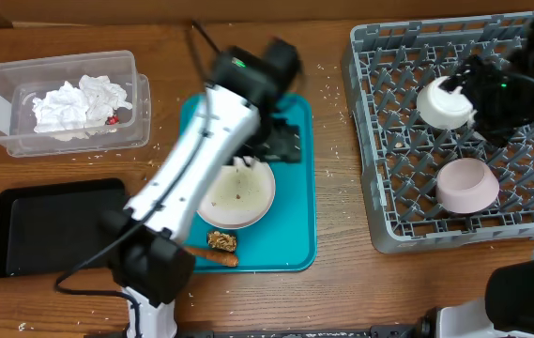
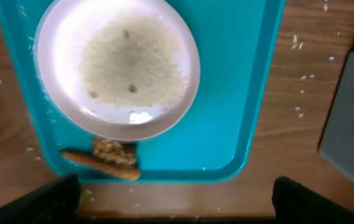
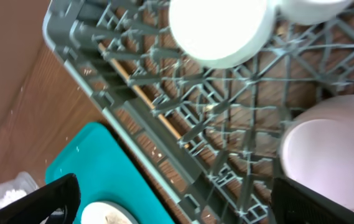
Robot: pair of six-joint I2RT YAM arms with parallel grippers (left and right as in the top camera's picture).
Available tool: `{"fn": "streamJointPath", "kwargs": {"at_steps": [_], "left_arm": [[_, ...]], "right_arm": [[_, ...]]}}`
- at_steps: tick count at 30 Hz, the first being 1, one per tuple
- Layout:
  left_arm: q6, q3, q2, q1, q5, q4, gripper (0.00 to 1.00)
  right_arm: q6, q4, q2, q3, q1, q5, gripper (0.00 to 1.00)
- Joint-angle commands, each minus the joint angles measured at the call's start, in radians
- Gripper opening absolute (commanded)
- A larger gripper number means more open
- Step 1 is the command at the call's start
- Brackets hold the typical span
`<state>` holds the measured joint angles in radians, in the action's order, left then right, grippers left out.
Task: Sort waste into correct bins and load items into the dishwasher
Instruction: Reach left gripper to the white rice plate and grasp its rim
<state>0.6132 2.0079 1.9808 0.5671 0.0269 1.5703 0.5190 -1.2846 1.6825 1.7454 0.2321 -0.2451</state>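
A white plate (image 1: 238, 192) with rice grains (image 2: 133, 62) lies on the teal tray (image 1: 290, 249). A brown chunk (image 1: 221, 241) and a carrot piece (image 1: 218, 256) lie beside it; both also show in the left wrist view, chunk (image 2: 111, 151) and carrot (image 2: 102, 166). My left gripper (image 1: 281, 141) hovers above the tray, open and empty (image 2: 177, 199). The grey dish rack (image 1: 379, 141) holds an upturned white bowl (image 1: 445, 105) and a pink bowl (image 1: 466, 184). My right gripper (image 1: 480, 94) is over the rack, open and empty (image 3: 177, 199). The clear tub (image 1: 4, 113) holds tissue (image 1: 74, 103) and a red wrapper (image 1: 112, 119).
The black tray (image 1: 41, 230) lies at the front left. Loose rice grains (image 1: 328, 80) are scattered on the wood between the teal tray and the rack. The rack wall (image 3: 133, 118) stands close to the teal tray's edge (image 3: 96, 162).
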Motion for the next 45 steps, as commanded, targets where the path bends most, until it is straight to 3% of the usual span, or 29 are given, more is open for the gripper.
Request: {"fn": "streamJointPath", "kwargs": {"at_steps": [1,4,8,16,22,28,41,45], "left_arm": [[0.100,-0.113,-0.006,0.061,-0.053,-0.091,1.00],[0.098,-0.191,-0.006,0.089,-0.064,-0.180,0.98],[0.110,-0.284,-0.006,0.097,-0.069,-0.294,0.84],[0.135,-0.436,-0.006,0.100,-0.131,-0.455,0.79],[0.130,-0.515,-0.006,0.110,-0.199,-0.590,0.70],[0.103,-0.576,-0.006,0.111,-0.218,-0.708,0.71],[0.109,-0.649,-0.006,0.116,-0.217,-0.753,0.65],[0.108,-0.651,-0.006,0.121,-0.217,-0.776,0.53]], "right_arm": [[0.002,0.000,-0.010,0.030,0.022,0.009,1.00],[0.002,0.001,-0.010,0.030,0.026,0.009,1.00],[0.002,0.000,-0.010,0.030,0.026,0.009,1.00],[0.002,0.001,-0.010,0.030,0.026,0.009,1.00],[0.002,0.001,-0.010,0.030,0.026,0.009,1.00],[0.002,0.000,-0.010,0.030,0.026,0.009,1.00],[0.002,0.001,-0.010,0.030,0.026,0.009,1.00],[0.002,0.001,-0.010,0.030,0.026,0.009,1.00]]}}
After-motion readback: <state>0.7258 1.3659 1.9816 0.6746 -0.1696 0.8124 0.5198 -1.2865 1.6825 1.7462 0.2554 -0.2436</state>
